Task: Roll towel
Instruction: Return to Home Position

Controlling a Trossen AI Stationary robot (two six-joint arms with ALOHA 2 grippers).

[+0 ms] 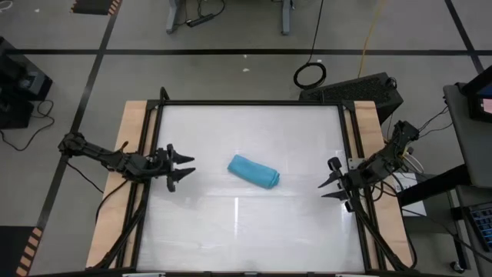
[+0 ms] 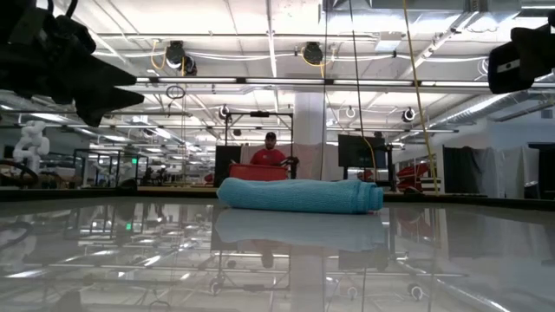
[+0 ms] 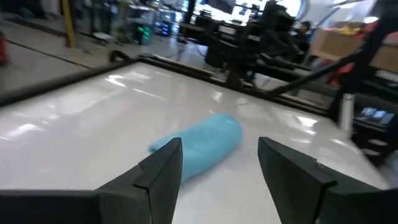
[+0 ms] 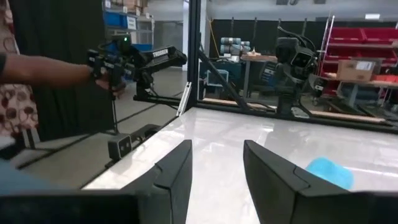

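Towel [image 1: 254, 171] is seen rolled into a short turquoise cylinder. It is laid near the middle of the white tabletop [image 1: 231, 231], slightly slanted across it, and is touched by neither arm. Left claw [image 1: 187, 167] is held just inside the tabletop's left edge, well apart from the roll, with its fingers [image 3: 163, 171] spread and nothing gripped between them. Right claw [image 1: 324, 190] is held at the tabletop's right edge, likewise released and empty, and is pointed inward. Beyond the tabletop, a person's forearm [image 4: 43, 68] is caught in the right wrist view.
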